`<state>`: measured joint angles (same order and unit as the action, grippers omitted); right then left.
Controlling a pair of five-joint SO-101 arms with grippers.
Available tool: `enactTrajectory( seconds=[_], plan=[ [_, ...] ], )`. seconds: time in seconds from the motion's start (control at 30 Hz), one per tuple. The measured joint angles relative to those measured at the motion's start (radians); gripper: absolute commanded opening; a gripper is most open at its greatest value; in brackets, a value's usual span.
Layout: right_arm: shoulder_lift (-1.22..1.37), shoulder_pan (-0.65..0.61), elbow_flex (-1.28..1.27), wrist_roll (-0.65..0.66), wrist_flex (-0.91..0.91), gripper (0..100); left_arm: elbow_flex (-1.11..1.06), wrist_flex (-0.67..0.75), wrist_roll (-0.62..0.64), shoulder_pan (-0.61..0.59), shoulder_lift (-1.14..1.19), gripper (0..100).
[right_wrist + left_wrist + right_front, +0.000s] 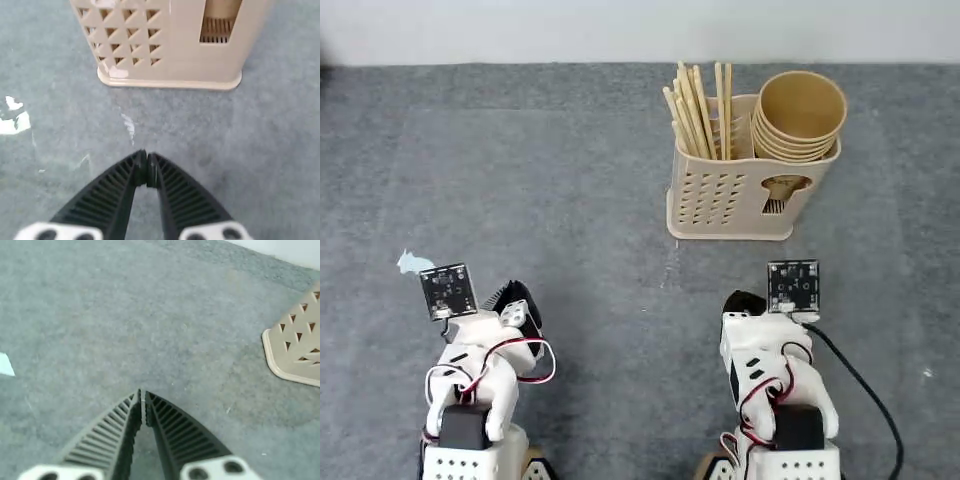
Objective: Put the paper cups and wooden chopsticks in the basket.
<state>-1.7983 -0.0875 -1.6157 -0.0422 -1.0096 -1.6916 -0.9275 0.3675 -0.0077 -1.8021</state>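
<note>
As we look down from the high view, the grey counter (520,180) carries the beige basket (730,195) upright at its far side, right of centre. Stacked paper cups (802,115) sit tilted in its right compartment, and wooden chopsticks (698,110) lean bundled in the left one. Our left end effector (141,402) is clenched on nothing, tips touching, over bare counter well apart from the basket. Our right end effector (146,167) is likewise clenched and empty, pointing at the basket's front, near but not touching. We note a small pale scrap (413,263) just beside the left arm (480,370).
</note>
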Motion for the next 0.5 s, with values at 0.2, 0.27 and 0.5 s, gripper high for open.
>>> enactTrajectory(
  seconds=[0.2, 0.27, 0.5],
  plan=[
    [0.006, 0.000, -0.052, -0.002, -0.034, 0.9, 0.000, -0.097, -0.098, 0.006, 0.000, 1],
    [0.006, -0.002, -0.052, -0.002, -0.069, 1.0, 0.000, -0.133, -0.112, 0.005, 0.000, 1],
    [0.006, -0.002, -0.052, -0.002, -0.216, 0.9, 0.000, -0.239, -0.150, 0.003, 0.000, 1]
  ],
)
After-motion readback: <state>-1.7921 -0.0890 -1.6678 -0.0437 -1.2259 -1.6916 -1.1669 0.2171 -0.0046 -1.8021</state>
